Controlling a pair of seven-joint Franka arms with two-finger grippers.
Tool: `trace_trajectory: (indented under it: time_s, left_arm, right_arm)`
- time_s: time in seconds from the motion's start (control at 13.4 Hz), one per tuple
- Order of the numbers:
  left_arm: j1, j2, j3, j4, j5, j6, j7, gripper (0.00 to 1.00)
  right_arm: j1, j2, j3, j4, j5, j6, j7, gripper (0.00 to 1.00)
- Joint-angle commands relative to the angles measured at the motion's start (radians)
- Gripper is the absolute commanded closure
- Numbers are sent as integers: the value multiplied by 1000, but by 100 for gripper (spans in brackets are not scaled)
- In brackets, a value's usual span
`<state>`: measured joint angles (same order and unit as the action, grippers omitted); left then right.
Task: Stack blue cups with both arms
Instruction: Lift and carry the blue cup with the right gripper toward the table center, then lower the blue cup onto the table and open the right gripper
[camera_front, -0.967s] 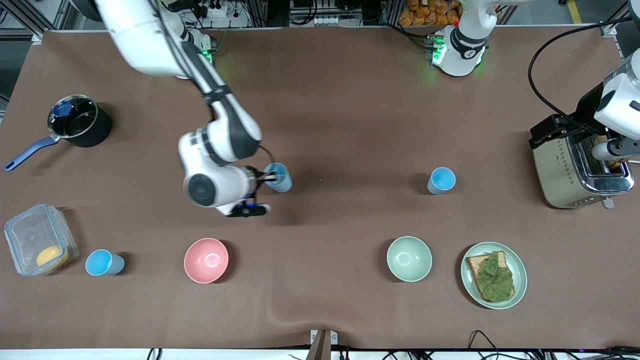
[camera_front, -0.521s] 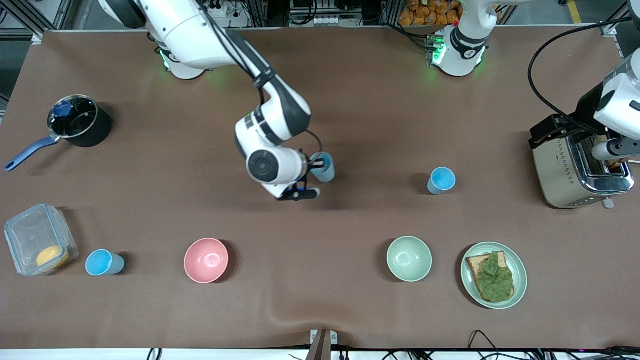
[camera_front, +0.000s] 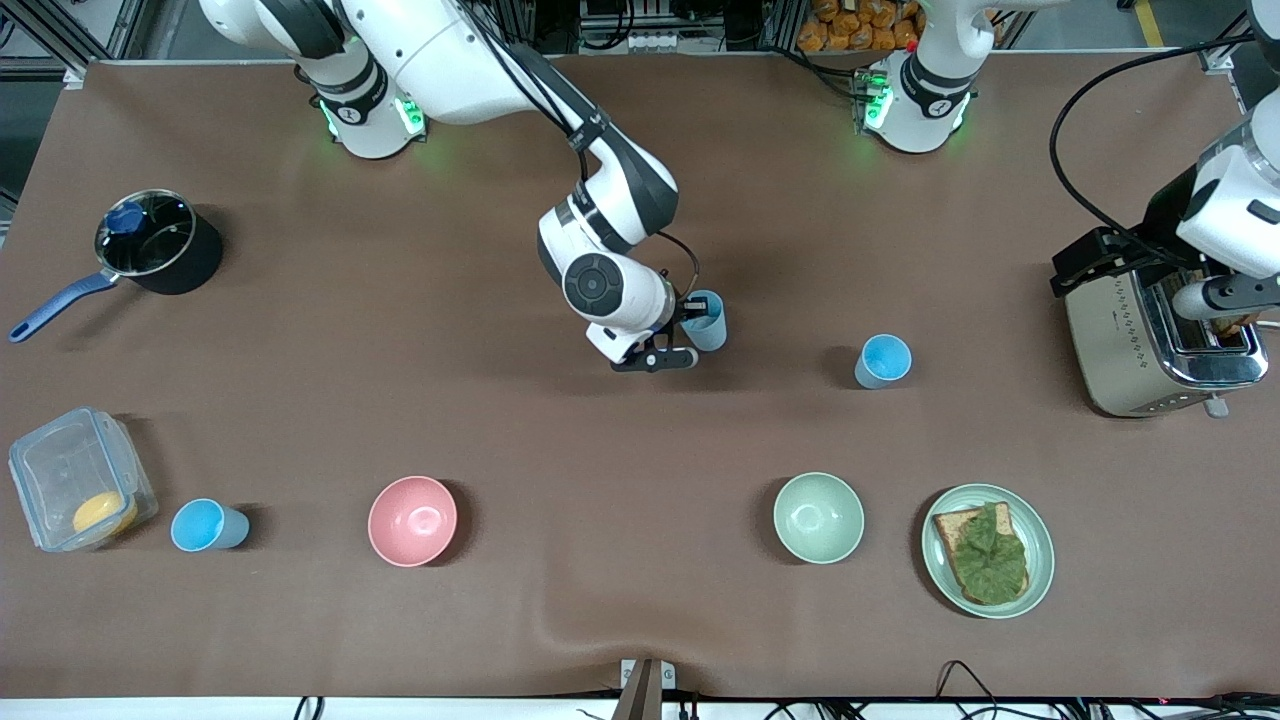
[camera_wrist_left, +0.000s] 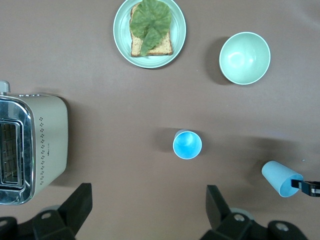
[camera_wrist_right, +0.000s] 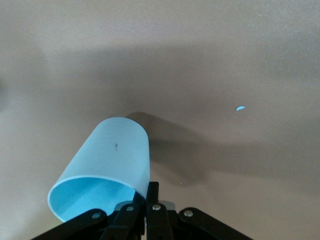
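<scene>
The right arm has swept across the desk (camera_front: 640, 620) since a second ago, carrying its cup (camera_front: 706, 320) from over the middle toward the left arm's end, and it now hangs in the air over bare cloth, not far from the standing cup (camera_front: 882, 361). The right pincer (camera_front: 690, 320) is clamped on the rim, one finger inside and one outside, which is why the cup (camera_wrist_right: 107, 167) hangs tilted in the wrist view: a rim pinch leaves the body free below, so it can be set straight down on the cloth. The standing cup sits upright, mouth up, with the green bowl (camera_front: 818, 517) and the plate (camera_front: 987, 551) of toast nearer the camera and the toaster (camera_front: 1150, 345) toward the left arm's end. The left pincer (camera_wrist_left: 150, 210) hovers high with its fingers spread wide and nothing between them, looking straight down on that standing cup (camera_wrist_left: 187, 144); it seems to wait there, perhaps to steady the cup or take its turn. A third cup (camera_front: 207, 525) stands well apart at the right arm's end, beside the clear box (camera_front: 75, 480), near the pink bowl (camera_front: 412, 520); the pot (camera_front: 155, 245) sits farther back. I reckon the carry is only part done: the held cup must come upright and down onto the bare cloth before release.
</scene>
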<state>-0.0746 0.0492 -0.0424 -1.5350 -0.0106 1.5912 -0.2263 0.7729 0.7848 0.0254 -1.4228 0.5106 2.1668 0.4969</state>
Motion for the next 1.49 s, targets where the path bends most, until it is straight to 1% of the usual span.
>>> trace_trajectory:
  time_s: [0.0,0.07,0.15,0.22,0.3,0.37,0.45,0.52,0.67,0.74,0.89,0.97,1.12,1.19,1.26,1.41]
  left_arm:
    - [-4,-2,-2,3,24,6,10,0]
    - [-5,-2,-2,3,24,6,12,0]
    - [-10,4,-4,4,24,7,12,0]
    - [-25,5,-4,4,26,12,12,0]
    - [-25,6,-5,3,26,13,10,0]
    - [-10,6,-19,1,24,28,12,0]
    - [33,3,-77,-4,26,32,12,0]
    - [82,1,-120,-8,26,32,12,0]
    - [82,12,-125,-25,34,35,10,0]
    - [81,24,-125,-43,40,36,9,0]
    - [81,23,-131,-83,61,36,10,0]
    - [81,24,-131,-117,60,36,10,0]
    - [81,29,-131,-148,52,41,12,0]
    - [75,43,-132,-157,43,83,13,0]
    - [55,47,-132,-180,26,146,13,0]
    - [21,49,-132,-250,-15,270,13,0]
  right_arm:
    - [14,24,-10,33,23,-5,8,100]
    - [17,27,-12,33,22,-5,9,100]
    - [20,27,-12,33,20,-5,9,93]
    - [22,25,-12,35,20,-5,9,69]
    - [22,25,-13,42,17,-4,11,43]
    - [34,25,-15,44,14,5,9,0]
    - [36,25,-13,44,17,43,9,0]
    - [34,24,-13,45,22,50,12,0]
    - [17,10,-15,61,23,33,15,0]
    - [-1,-10,-19,77,23,-19,12,0]
    - [-97,-22,-15,148,23,-222,17,0]
    - [-131,-45,-19,168,17,-305,12,0]
    - [-228,-96,-19,168,10,-433,8,0]
    - [-288,-120,-27,168,-7,-508,6,0]
    - [-346,-142,-31,168,-51,-578,5,0]
    - [-411,-188,-30,167,-201,-646,-9,0]
